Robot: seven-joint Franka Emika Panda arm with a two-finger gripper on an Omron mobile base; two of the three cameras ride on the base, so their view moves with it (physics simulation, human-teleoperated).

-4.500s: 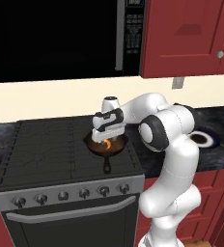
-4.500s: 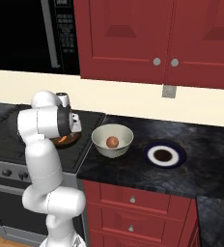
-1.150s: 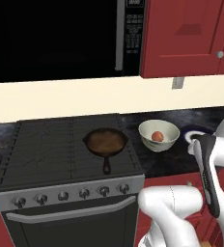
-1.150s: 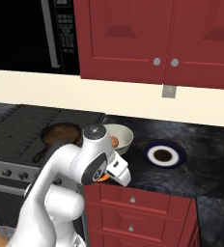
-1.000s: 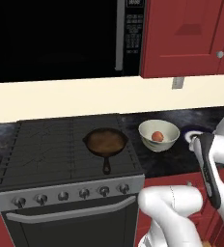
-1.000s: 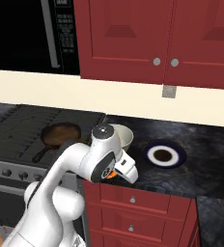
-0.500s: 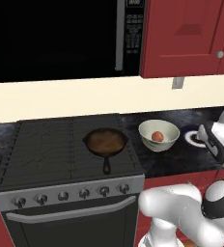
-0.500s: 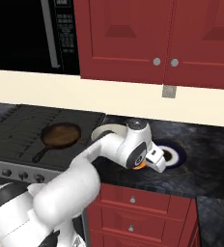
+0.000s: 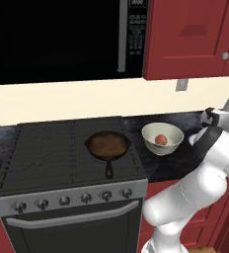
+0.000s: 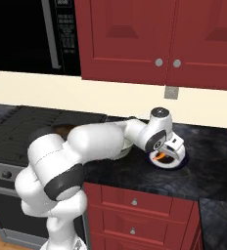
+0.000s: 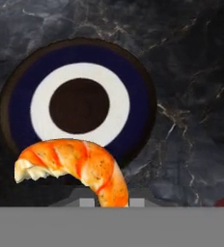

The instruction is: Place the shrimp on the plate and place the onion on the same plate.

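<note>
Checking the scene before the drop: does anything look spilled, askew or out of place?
Nothing stands out. The gripper holds the shrimp above the plate, the onion sits in the white bowl, and the skillet rests level on the stove.

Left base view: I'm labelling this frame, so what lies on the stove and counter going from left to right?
Skillet on the stove → white bowl holding the onion → the robot arm at the right edge.
</note>
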